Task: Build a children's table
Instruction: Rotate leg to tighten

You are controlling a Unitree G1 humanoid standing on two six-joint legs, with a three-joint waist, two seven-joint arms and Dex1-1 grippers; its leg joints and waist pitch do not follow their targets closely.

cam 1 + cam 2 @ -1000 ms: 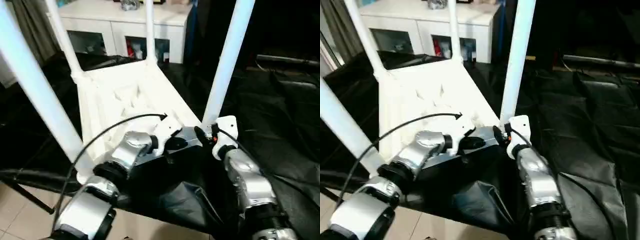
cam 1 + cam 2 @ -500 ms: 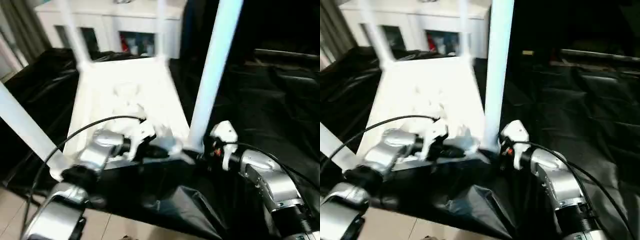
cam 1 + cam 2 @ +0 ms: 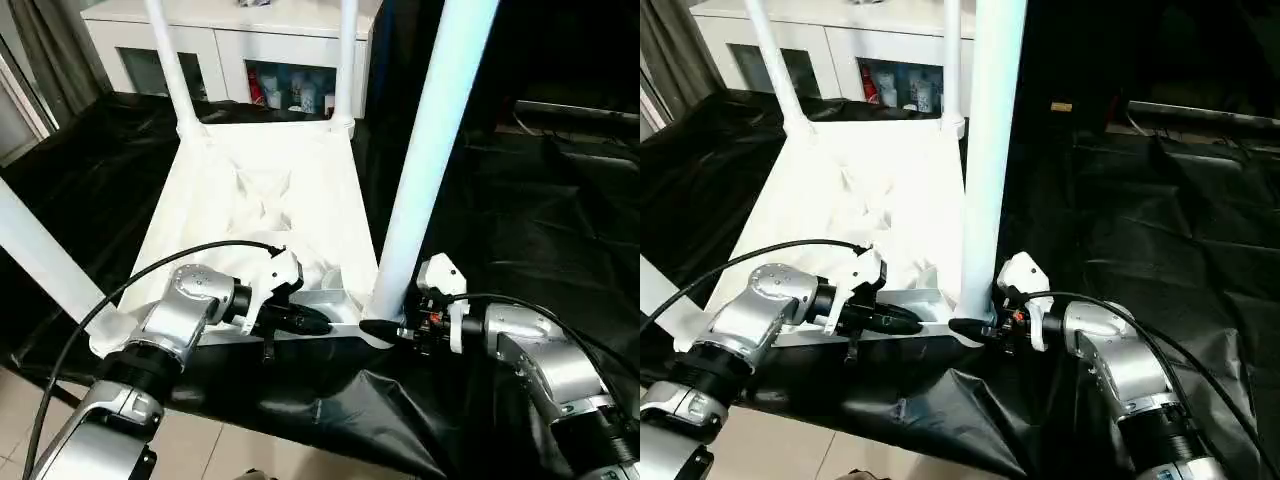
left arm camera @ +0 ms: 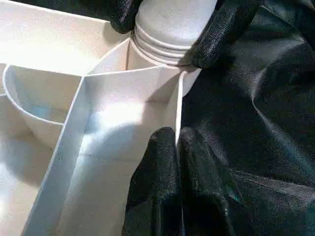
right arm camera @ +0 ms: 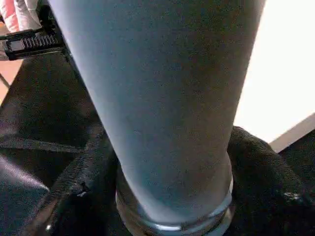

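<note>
We find the small white plastic children's table (image 3: 265,210) upside down on the black-draped table (image 3: 560,200), near its front edge, ribbed underside up, four tapered white tube legs standing in corner sockets. Left gripper (image 4: 178,147) fingers pinched narrow on the top's near rim wall; right gripper (image 3: 385,329) fingers spread approx. round the base of the near-right leg (image 3: 425,150), touching it. Risk, in our judgement: leg thread not fully seated, so a twist w/ loose grip could slip, or drag the top off the front edge.

no readable text, label, brand, number or sign can be made out on anything here.
</note>
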